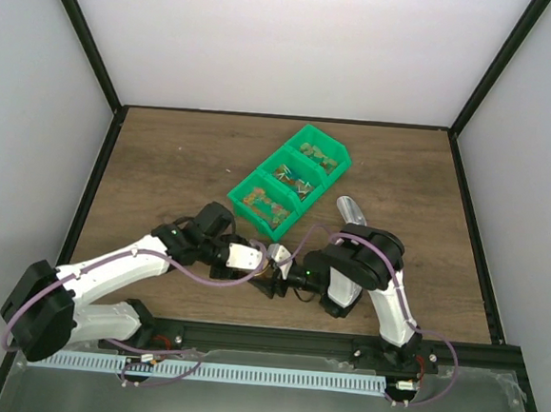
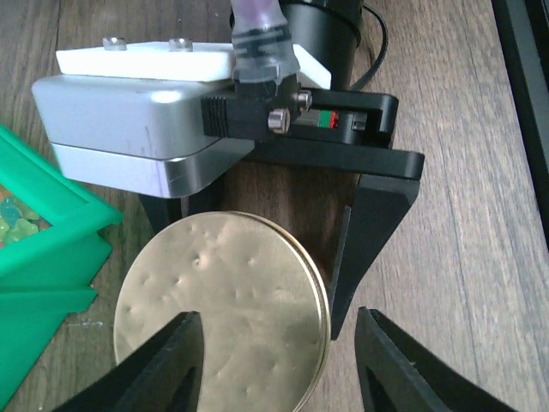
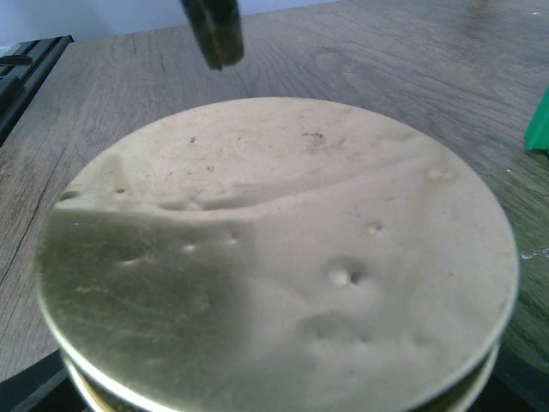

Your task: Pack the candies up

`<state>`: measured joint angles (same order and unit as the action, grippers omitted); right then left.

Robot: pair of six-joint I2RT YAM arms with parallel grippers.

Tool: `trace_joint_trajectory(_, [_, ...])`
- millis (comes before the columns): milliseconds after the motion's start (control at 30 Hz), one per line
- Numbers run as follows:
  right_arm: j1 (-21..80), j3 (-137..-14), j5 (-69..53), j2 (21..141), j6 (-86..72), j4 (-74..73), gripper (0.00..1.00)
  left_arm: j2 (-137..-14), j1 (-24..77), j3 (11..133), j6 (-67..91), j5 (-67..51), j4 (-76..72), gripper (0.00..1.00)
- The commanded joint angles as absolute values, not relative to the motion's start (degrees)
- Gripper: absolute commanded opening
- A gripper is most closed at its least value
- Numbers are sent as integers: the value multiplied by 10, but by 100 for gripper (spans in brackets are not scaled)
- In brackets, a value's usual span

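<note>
Candies (image 1: 293,177) (too small to orient) fill three green bins (image 1: 334,171), which we see aligned near-left to far-right. The right gripper (image 3: 274,386) pinches a gold tin (image 2: 223,318); the left gripper (image 2: 276,319) is half open above it.

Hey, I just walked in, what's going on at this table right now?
The right claw holds a round gold tin by its sides, flat top facing up, near the front of the table. The left claw hangs over the tin with its fingers apart, not gripping it. The candies sit in the green bin farther back, and a metal scoop lies beside the bin, untouched.
</note>
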<state>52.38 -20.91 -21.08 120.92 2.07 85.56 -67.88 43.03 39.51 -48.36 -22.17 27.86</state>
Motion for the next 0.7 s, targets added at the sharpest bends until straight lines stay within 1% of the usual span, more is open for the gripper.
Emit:
trace_joint_trajectory(0, [527,-211,-213,1226,12,820,51,-691,445,387,-510,-235,245,48])
trace_joint_trajectory(100, [527,-213,-213,1227,13,818,51,-713,451,390,-511,-227,238,41])
trace_joint_trajectory(200, [527,-212,-215,1227,13,819,51,-725,452,392,-511,-219,230,38])
trace_joint_trajectory(333, [527,-212,-220,1228,15,821,51,-733,453,385,-523,-206,227,37])
trace_joint_trajectory(467, [527,-207,-232,1226,20,825,47,-735,453,376,-544,-179,232,30])
trace_joint_trajectory(667, [527,-204,-255,1226,36,828,45,-717,452,350,-602,-143,242,27])
